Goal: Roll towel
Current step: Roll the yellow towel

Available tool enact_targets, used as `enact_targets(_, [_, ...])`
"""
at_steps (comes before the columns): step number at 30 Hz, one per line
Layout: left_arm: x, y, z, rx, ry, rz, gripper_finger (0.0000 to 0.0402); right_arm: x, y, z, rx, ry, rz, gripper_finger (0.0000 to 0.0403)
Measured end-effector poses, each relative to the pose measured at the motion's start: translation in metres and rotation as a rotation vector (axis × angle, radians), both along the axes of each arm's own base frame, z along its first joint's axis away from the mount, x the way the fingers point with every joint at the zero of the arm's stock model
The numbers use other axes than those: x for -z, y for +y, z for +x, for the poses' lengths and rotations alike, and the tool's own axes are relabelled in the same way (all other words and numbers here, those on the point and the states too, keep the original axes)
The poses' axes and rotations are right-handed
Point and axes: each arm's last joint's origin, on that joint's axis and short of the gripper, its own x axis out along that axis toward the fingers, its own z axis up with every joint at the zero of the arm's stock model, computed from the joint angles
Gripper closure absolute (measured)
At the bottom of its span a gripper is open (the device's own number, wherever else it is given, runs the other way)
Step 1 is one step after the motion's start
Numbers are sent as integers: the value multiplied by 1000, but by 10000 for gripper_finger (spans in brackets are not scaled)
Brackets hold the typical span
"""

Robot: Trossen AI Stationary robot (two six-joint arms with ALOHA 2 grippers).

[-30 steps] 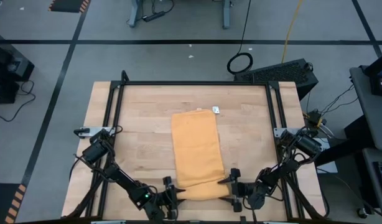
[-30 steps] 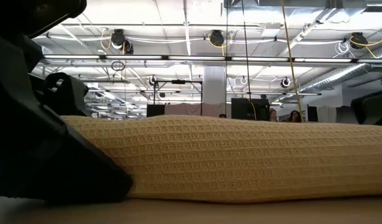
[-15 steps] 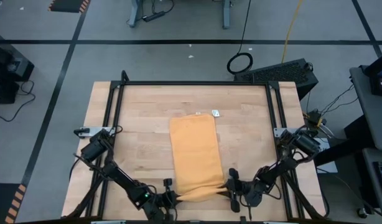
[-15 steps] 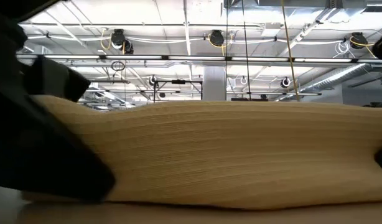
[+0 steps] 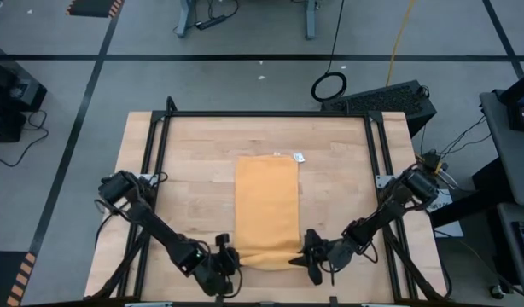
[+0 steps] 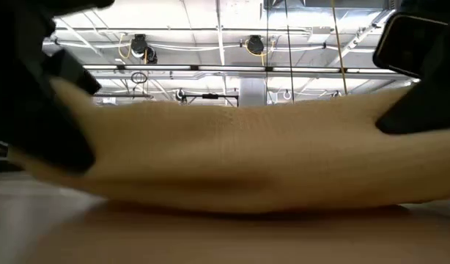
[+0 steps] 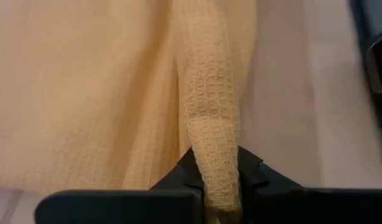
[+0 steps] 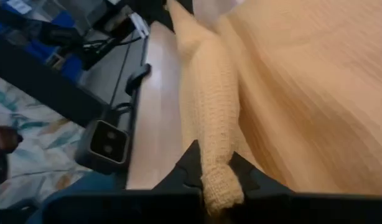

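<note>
Two grippers, left gripper (image 5: 229,258) and right gripper (image 5: 306,254), one towel (image 5: 266,205)

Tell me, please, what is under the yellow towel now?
The wooden table and a small white object show around the towel; whatever lies beneath its flat part is covered. Its near edge is lifted, pinched by the left gripper and right gripper.

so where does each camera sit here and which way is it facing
High view: overhead, looking straight down on the wooden table; both dark arms show, left gripper and right gripper.
Low view: tabletop height, facing the room; arms at both edges.
Left wrist view: left arm, fingers clamping cloth.
Right wrist view: right arm, likewise.
All share the mustard-yellow rectangular waffle-fabric towel.
</note>
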Motion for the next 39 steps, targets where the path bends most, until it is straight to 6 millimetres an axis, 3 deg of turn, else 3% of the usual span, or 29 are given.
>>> enact_targets(8, [-31,0,-6,23,-79,-38,365,-18,-3,1,-18,-53,-31,389])
enact_targets(11, [-29,1,-5,14,-72,-36,365,-15,-4,0,-6,-26,-31,390])
enact_targets(18, [-18,1,-2,-21,-82,-300,367,-9,0,-7,12,64,39,393])
enact_targets(24, [-4,11,-6,-23,-92,-361,381,-8,2,-7,-38,93,79,393])
enact_targets(27, [-2,15,-7,-18,-115,-351,353,-8,1,-6,-36,95,73,393])
enact_targets(34, [-5,15,-4,5,-185,-297,242,-7,-5,-3,2,95,60,393])
enact_targets(39, [-5,15,-4,7,-199,-265,236,-7,-7,-1,12,91,51,394])
